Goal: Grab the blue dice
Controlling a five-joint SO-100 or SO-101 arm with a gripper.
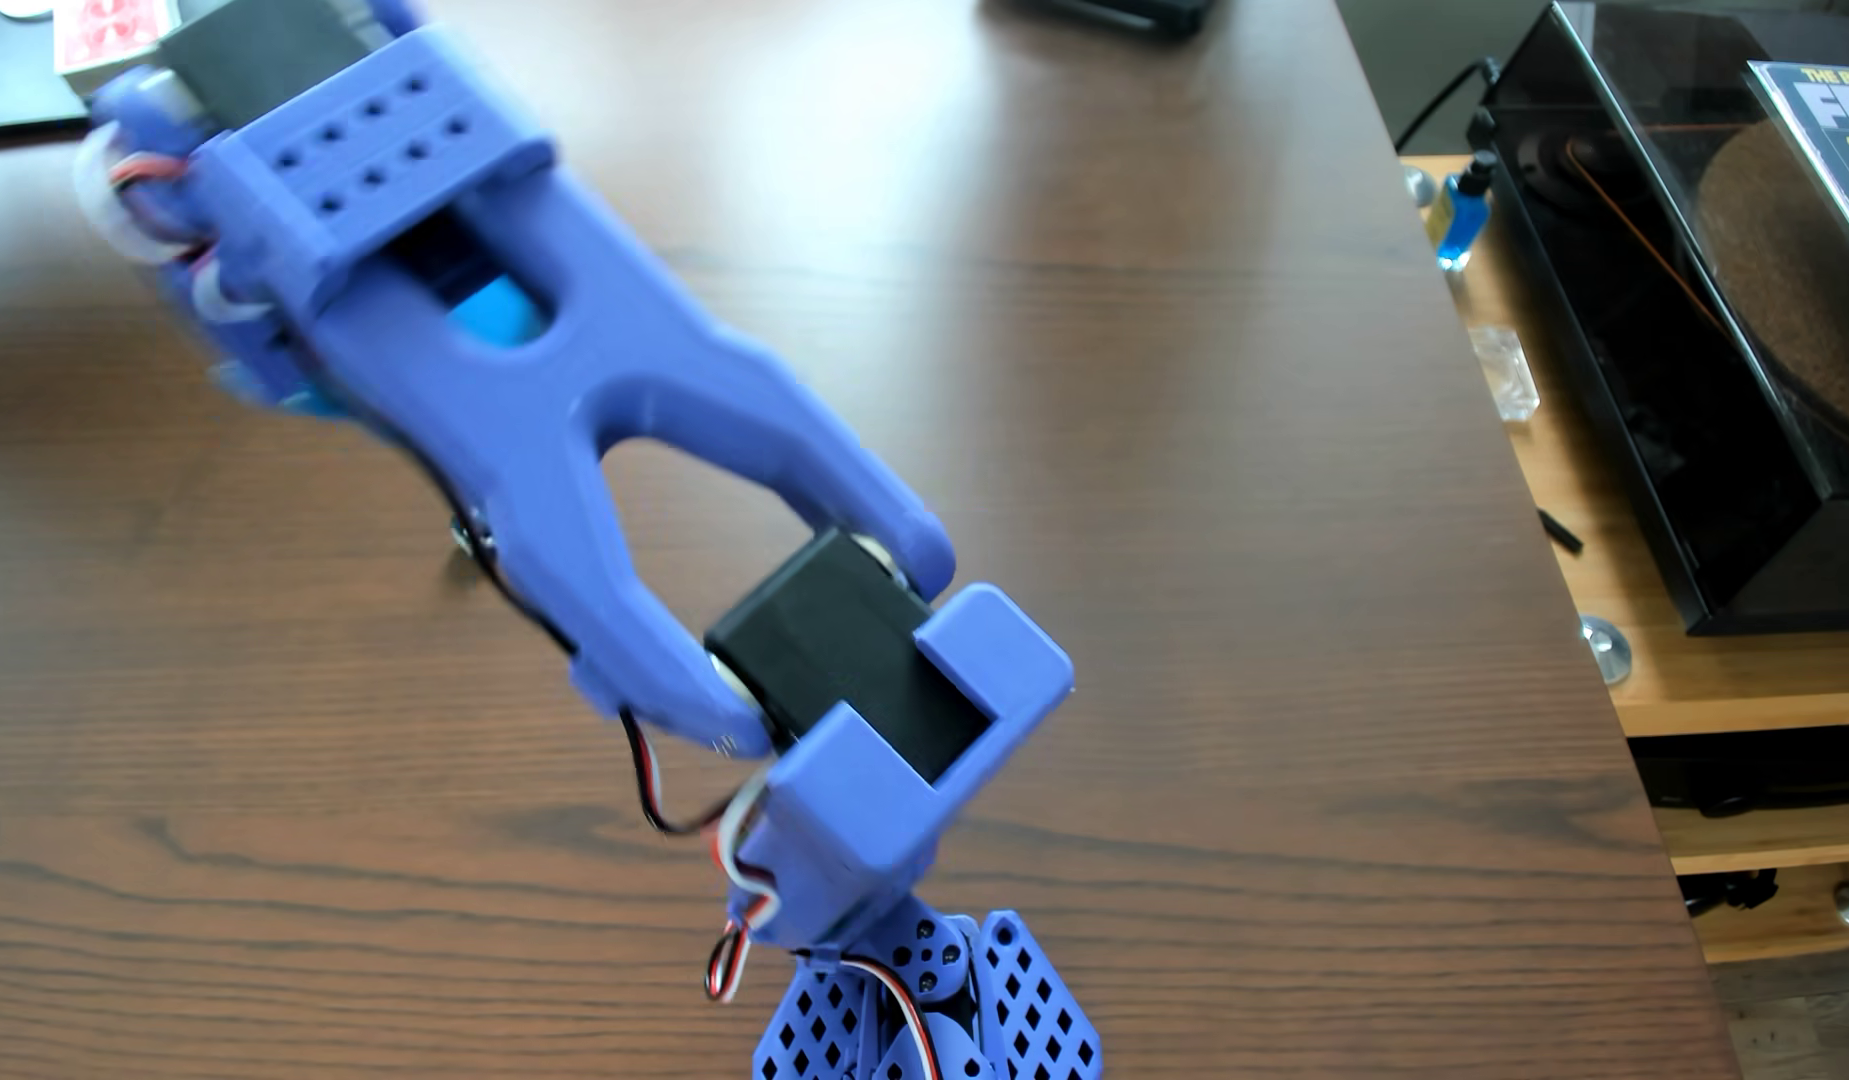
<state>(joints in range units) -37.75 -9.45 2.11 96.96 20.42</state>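
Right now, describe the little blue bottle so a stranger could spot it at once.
Look right of the dark wooden table to the light wooden shelf carrying the black record player. The bottle stands off the player's upper left corner. It alone is blue and black-capped, unlike the clear plastic piece nearby.

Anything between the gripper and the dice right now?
Cannot tell. No dice shows in this view, and the blurred arm hides the gripper's tips. The table around it shows no obstacle.

Wooden table, turntable, card box
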